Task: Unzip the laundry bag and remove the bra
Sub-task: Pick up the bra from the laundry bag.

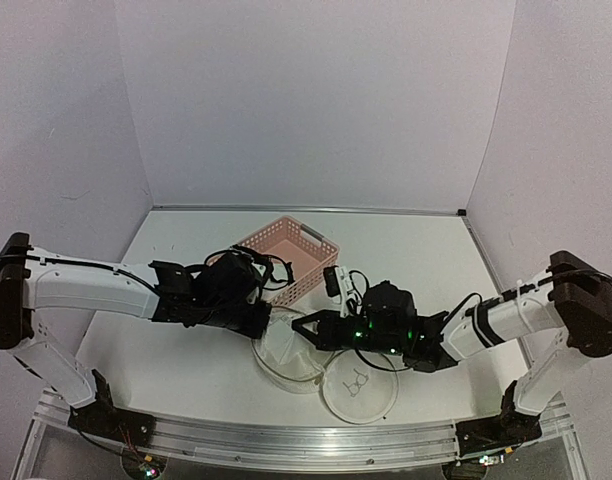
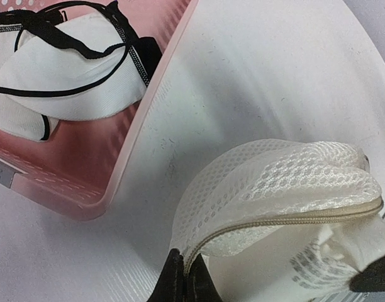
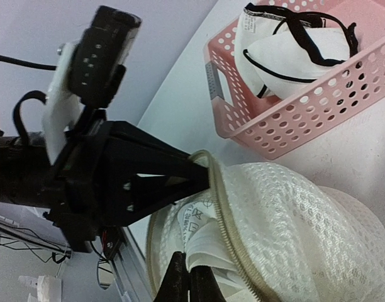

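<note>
Ok, both clenched: left gripper (image 2: 186, 272) nips the laundry bag's zip rim (image 2: 293, 220), right gripper (image 3: 189, 278) pinches the white cloth inside. Bag sits on table (image 1: 186, 360) just in front of pink basket (image 3: 293, 135) (gaping open, care tag (image 2: 312, 264) showing); bra (image 2: 73, 69) lies inside basket w/ dark straps on top

Left arm (image 1: 86, 290): reaching in low from left of laundry bag (image 2: 280, 182).
Left gripper (image 2: 182, 280): clamped on bag's zip rim.
Right arm (image 1: 496, 320): stretched in from right of bag.
Right gripper (image 3: 187, 283): fingers pressed together on the white cloth inside bag.
</note>
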Available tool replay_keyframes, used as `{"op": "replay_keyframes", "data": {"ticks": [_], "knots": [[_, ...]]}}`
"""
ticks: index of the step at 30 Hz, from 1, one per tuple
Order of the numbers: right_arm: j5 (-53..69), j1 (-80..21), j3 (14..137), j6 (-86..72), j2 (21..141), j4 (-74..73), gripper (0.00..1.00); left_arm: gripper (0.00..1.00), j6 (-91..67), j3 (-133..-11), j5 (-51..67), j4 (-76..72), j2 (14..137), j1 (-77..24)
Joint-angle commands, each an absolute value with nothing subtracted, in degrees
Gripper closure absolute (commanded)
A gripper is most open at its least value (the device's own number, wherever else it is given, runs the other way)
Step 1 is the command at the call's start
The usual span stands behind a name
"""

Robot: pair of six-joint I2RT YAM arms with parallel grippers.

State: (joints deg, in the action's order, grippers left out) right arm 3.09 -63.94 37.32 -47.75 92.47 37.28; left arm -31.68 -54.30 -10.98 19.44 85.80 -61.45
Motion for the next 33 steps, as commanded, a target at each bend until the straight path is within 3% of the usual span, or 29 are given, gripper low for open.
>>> {"op": "replay_keyframes", "data": {"ticks": [1, 19, 33], "knots": [[5.7, -64.2, 36.5, -45.7, 87.1, 46.0, 1.0, 1.0, -32.6, -56.5, -12.8, 18.0, 86.2, -61.5], [-3.6, -64.4, 34.7, -39.4, 73.1, 44.6, 1.0, 1.0, -32.9, -55.8, -12.0, 18.0, 85.1, -61.5], [-6.9, -64.4, 39.4, -37.6, 71.8, 48.7, 1.0, 1.0, -32.3, -56.4, -9.4, 17.6, 86.3, -61.6]]}}
